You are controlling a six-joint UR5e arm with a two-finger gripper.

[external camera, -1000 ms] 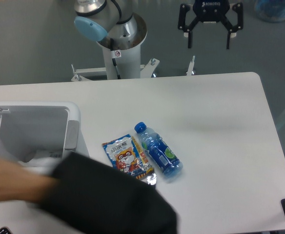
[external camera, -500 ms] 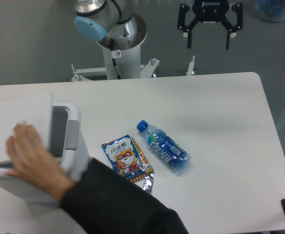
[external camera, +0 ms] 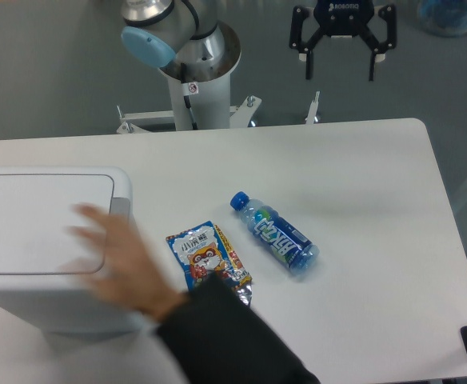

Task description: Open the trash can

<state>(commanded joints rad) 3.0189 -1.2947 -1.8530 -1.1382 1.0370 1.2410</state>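
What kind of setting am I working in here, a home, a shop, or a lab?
Most likely a robotics lab or test cell. The arm's base is bolted to a stand behind a plain white table, its open tool hangs over bare grey floor, and only a trash can, bottle and snack packet are laid out.

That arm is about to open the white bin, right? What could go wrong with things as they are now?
A person's hand lies blurred at the trash can's front edge, beside the grey push tab; the arm could strike it. The gripper hangs open beyond the table, so its path may pass over the bottle and snack packet.
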